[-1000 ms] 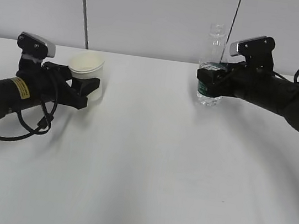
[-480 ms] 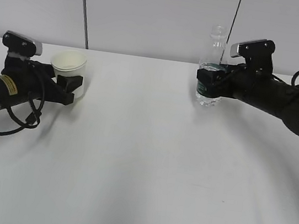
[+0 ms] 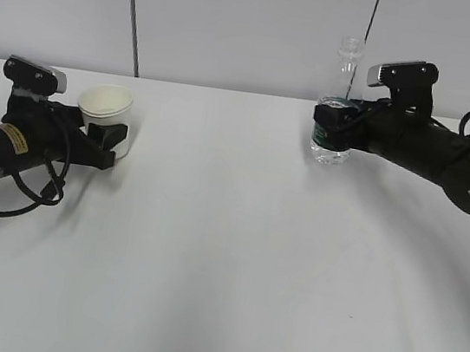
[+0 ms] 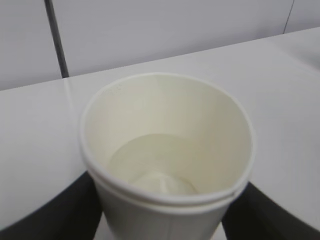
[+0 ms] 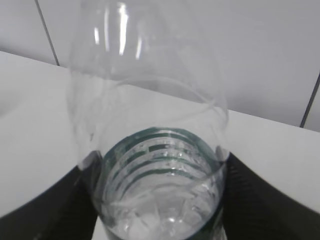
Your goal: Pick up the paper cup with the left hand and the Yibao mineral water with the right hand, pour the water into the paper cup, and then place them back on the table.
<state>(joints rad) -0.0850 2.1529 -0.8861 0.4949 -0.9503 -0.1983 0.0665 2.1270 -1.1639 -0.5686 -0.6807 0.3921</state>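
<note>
The white paper cup (image 3: 106,114) stands upright at the far left of the white table (image 3: 223,262). My left gripper (image 3: 107,135), on the arm with the yellow sticker, is shut on the cup's lower wall. In the left wrist view the cup (image 4: 165,145) fills the frame between the black fingers (image 4: 55,215); its cream inside shows a pale patch at the bottom. The Yibao bottle (image 3: 336,111) stands upright at the back right, capless, with some water low inside. My right gripper (image 3: 332,130) is shut on its green label. In the right wrist view the bottle (image 5: 155,150) sits between the fingers (image 5: 272,205).
A grey panelled wall with dark vertical seams (image 3: 133,13) runs behind the table's far edge. Black cables (image 3: 36,192) loop under the left arm. Bare white tabletop lies between the two arms and toward the front.
My left gripper has carried the cup leftward, now level and upright. My right gripper has barely moved, with the bottle still upright.
</note>
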